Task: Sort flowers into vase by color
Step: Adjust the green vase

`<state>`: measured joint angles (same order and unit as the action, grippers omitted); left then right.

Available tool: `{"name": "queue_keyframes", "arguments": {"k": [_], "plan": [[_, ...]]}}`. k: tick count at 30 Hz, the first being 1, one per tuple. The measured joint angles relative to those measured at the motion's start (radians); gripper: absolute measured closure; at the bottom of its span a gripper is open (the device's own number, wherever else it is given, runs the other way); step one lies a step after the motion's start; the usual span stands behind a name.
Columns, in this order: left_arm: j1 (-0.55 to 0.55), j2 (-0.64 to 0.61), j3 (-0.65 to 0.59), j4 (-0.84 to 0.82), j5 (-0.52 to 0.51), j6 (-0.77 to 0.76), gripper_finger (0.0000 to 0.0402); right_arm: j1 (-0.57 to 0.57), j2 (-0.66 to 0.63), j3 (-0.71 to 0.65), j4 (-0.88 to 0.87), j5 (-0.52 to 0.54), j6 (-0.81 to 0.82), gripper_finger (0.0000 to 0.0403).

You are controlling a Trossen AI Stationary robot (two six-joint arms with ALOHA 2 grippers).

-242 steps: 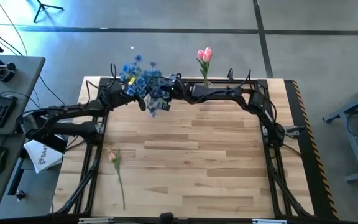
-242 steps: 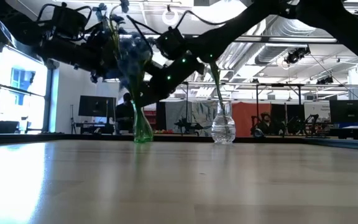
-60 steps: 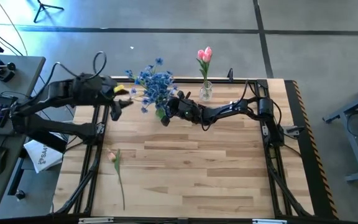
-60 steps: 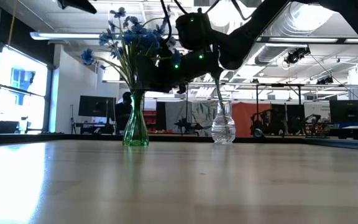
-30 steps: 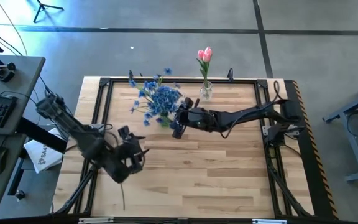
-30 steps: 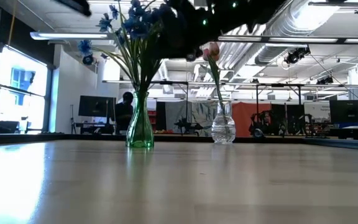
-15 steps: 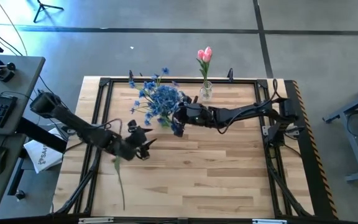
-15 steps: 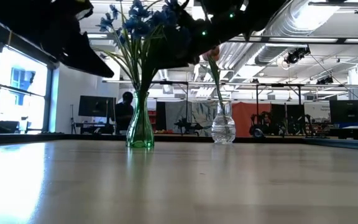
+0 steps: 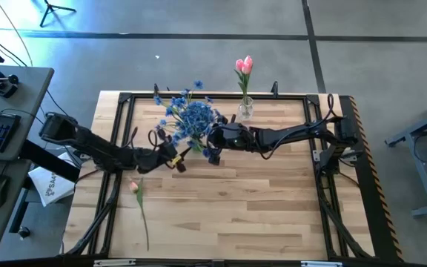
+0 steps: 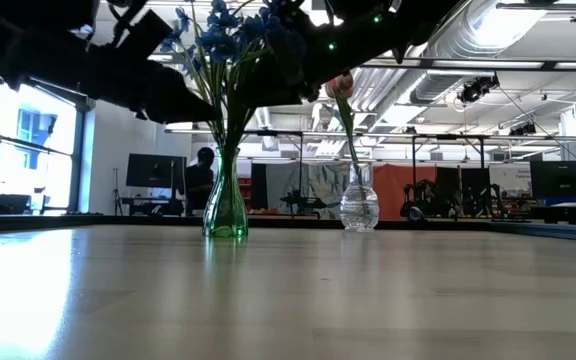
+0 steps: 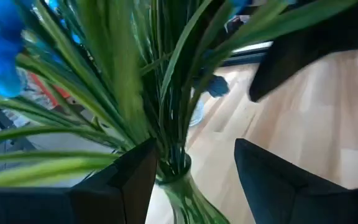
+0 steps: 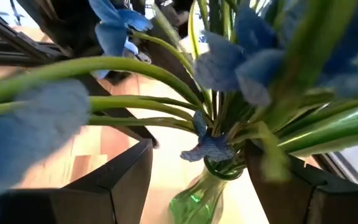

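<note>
Overhead, both open tools (image 9: 170, 157) (image 9: 213, 144) flank the blue flowers (image 9: 190, 119); the wrist and low views reveal the green vase (image 12: 207, 186).

Bunch of flowers (image 9: 189, 119) in vase (image 10: 224, 205), between left claw (image 9: 170, 159) and right claw (image 9: 213, 145)
</note>
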<state>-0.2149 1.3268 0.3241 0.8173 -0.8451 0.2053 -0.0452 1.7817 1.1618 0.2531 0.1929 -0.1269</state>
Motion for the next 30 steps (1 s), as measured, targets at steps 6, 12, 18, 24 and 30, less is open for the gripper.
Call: {"name": "queue_keyframes", "arguments": {"k": [6, 12, 18, 24, 30], "plan": [[0.091, 0.083, 0.000, 0.124, 0.043, 0.009, 0.0200, 0.000, 0.001, 0.000, 0.006, -0.003, 0.041, 0.0153], [0.145, 0.148, 0.001, 0.235, 0.123, 0.017, 0.0215, 0.000, 0.005, 0.000, 0.007, -0.010, 0.044, 0.0154], [0.183, 0.201, 0.029, 0.243, 0.157, 0.016, 0.0269, 0.011, 0.005, 0.000, 0.006, -0.009, 0.043, 0.0154], [0.196, 0.220, 0.049, 0.242, 0.165, 0.008, 0.0330, 0.032, 0.001, 0.000, 0.005, 0.002, 0.022, 0.0154], [0.196, 0.218, 0.050, 0.237, 0.164, -0.003, 0.0390, 0.072, -0.039, 0.000, -0.022, 0.067, 0.014, 0.0153]]}}
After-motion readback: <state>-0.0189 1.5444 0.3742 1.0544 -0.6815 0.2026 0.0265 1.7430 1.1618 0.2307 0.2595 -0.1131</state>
